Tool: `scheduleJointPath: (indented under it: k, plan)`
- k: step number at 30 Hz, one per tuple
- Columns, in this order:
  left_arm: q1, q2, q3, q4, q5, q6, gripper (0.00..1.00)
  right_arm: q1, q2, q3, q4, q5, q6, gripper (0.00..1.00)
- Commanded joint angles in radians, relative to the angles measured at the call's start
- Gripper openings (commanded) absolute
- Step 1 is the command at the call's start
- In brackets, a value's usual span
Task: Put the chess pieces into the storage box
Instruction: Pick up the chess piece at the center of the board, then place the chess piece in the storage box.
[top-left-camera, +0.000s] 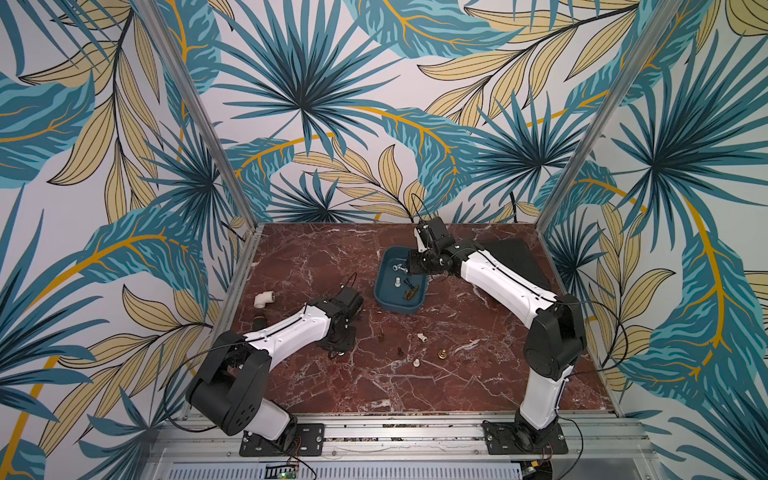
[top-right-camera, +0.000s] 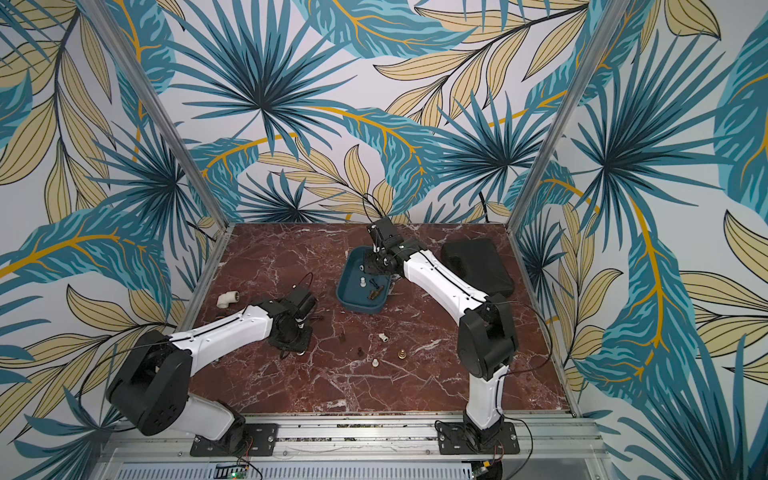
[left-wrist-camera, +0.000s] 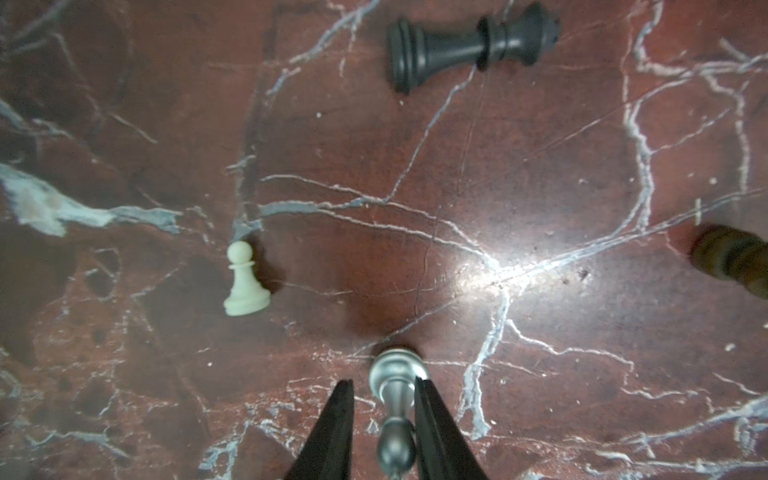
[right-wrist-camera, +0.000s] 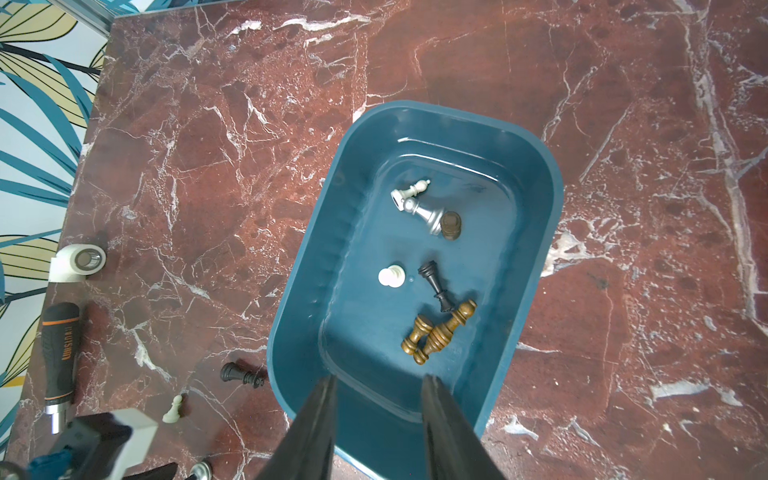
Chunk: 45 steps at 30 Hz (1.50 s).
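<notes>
Red-veined marble counter (top-left-camera: 457, 374), walled by leaf-print panels. Two white-and-black arms are mounted at its near edge. A flat black case (top-right-camera: 478, 266) lies at the far right, behind the right arm. The teal storage box (top-left-camera: 397, 306) sits open-topped just past mid-counter. A black screwdriver handle with an orange band (right-wrist-camera: 62, 353) and a white pipe elbow (top-left-camera: 265, 299) lie by the left edge. The right tool (right-wrist-camera: 379, 377) hangs over the near end of the box, jaws part open with nothing between them. The left tool (left-wrist-camera: 383, 382) is down at the counter, left of centre, its jaws narrow around an upright silver piece (left-wrist-camera: 395, 374); one finger is against the piece, and a gap shows on the other side. Seven chess pieces are in the box: a white one on its side (right-wrist-camera: 409, 192), a silver one (right-wrist-camera: 426, 214) touching it, a dark brown one (right-wrist-camera: 451, 224), a white pawn upright (right-wrist-camera: 391, 276), a black one lying down (right-wrist-camera: 434, 284) and two tan wooden ones crossed (right-wrist-camera: 446, 328). Loose on the counter near the left tool are a black queen on its side (left-wrist-camera: 469, 43), a white pawn lying down and a brown piece at the edge of the left wrist view (left-wrist-camera: 731, 257). In front of the box are two dark pieces (top-left-camera: 381, 337), two white pieces (top-left-camera: 423, 336) and a brass piece (top-left-camera: 442, 354).
</notes>
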<state>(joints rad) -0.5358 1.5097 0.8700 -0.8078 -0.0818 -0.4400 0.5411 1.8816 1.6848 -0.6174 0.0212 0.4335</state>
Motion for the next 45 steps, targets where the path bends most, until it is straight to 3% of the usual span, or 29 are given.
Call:
scheduleJointPath:
  k: [1, 7, 13, 20, 24, 30, 34, 38, 45]
  plan:
    - [-0.014, 0.016, 0.004, 0.010, 0.011, 0.012, 0.27, 0.008, 0.008, -0.008, 0.010, 0.000, 0.008, 0.39]
    - [-0.015, 0.016, 0.004, -0.009, -0.007, 0.009, 0.21, 0.011, 0.010, 0.001, 0.007, 0.003, 0.005, 0.39]
    - [-0.015, -0.018, 0.062, -0.067, -0.035, 0.025, 0.00, 0.011, 0.007, 0.011, 0.001, 0.012, 0.000, 0.39]
    - [-0.015, -0.050, 0.301, -0.224, -0.109, 0.097, 0.00, 0.011, -0.073, 0.003, -0.024, 0.057, -0.031, 0.40]
    - [-0.010, -0.020, 0.471, -0.194, -0.100, 0.163, 0.00, 0.009, -0.134, -0.025, -0.027, 0.105, -0.045, 0.41]
    - [-0.002, 0.208, 0.653, 0.044, -0.047, 0.247, 0.00, 0.008, -0.194, -0.086, -0.019, 0.172, -0.046, 0.41]
    - [0.007, 0.432, 0.876, 0.023, 0.046, 0.276, 0.00, 0.008, -0.212, -0.116, -0.019, 0.163, -0.043, 0.41]
    - [0.007, 0.611, 1.055, -0.029, 0.044, 0.301, 0.00, 0.008, -0.228, -0.138, -0.021, 0.165, -0.041, 0.41]
    - [0.007, 0.742, 1.143, -0.053, -0.008, 0.323, 0.00, 0.008, -0.207, -0.140, -0.020, 0.152, -0.039, 0.41]
